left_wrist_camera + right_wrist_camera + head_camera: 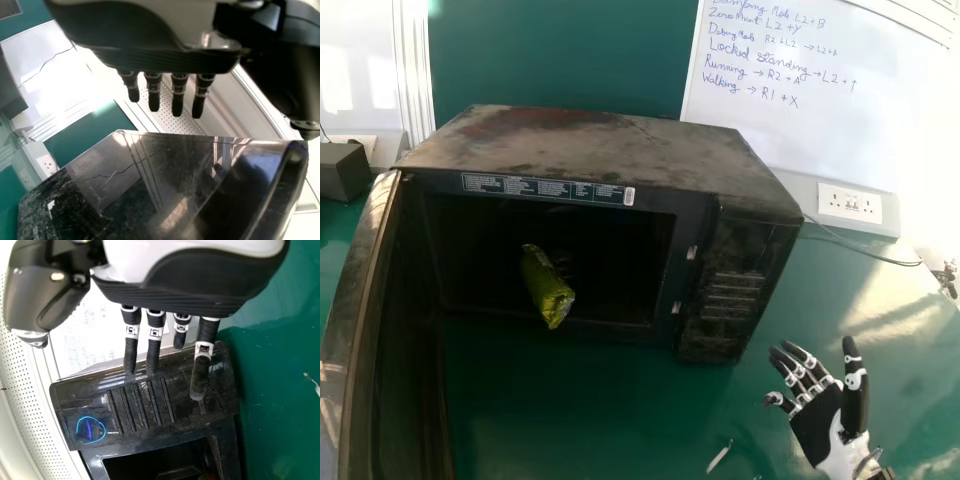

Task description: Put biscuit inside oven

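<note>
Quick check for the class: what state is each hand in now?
Left hand: open, fingers straight, holding nothing.
Right hand: open, fingers spread, also empty.

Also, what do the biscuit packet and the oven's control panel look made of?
The biscuit packet looks like glossy plastic film or foil, judging by its bright, crinkled end. The control panel is probably hard black plastic, slightly shiny, with molded bars.

Bright light spills over the right of the green table (910, 290) from where I stand, while the oven (590, 150) is deeply shadowed inside. In the left wrist view, glare whitens a pale panel (37, 85), and streaky reflections cross glossy black.
</note>
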{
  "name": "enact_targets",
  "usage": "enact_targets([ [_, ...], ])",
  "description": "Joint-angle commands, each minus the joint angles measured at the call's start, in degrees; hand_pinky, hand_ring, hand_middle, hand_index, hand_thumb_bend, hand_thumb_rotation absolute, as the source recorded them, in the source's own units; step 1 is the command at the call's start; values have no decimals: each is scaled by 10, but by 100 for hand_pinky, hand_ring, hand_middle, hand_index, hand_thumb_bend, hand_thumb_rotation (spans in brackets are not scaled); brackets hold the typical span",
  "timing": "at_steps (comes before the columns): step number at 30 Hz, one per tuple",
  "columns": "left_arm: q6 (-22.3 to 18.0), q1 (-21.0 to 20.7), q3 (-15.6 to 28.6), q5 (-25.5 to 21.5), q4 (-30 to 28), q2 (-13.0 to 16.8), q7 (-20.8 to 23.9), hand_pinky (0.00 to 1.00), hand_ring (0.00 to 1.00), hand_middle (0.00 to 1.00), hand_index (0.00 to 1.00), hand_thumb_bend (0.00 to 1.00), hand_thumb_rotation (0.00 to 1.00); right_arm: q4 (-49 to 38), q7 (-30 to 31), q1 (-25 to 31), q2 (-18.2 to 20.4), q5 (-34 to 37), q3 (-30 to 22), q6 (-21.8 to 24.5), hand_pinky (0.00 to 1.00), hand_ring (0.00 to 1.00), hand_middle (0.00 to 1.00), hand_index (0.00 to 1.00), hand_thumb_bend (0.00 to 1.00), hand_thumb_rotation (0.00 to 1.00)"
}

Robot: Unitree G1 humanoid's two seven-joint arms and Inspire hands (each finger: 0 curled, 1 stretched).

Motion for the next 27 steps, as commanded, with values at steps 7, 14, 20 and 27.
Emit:
enact_targets([
  [7, 10, -21, 12, 38, -12, 7, 22, 100, 100, 99, 94, 84, 90, 4, -12, -6, 12, -6, 1, -14, 35, 72, 78, 73, 81, 60],
  [14, 35, -21, 24, 71, -28, 12, 28, 100, 100, 98, 93, 85, 88, 8, -15, -9, 11, -3, -2, -12, 38, 73, 81, 76, 83, 63],
  [20, 42, -30, 20, 80, -32, 35, 28, 100, 99, 97, 92, 85, 87, 8, -18, -10, 13, -3, -1, -10, 38, 72, 84, 78, 79, 66],
  [27, 67, -48, 12, 92, -47, 57, 28, 100, 99, 98, 93, 85, 88, 7, -16, -7, 17, -8, 3, -20, 36, 70, 84, 78, 78, 59],
])
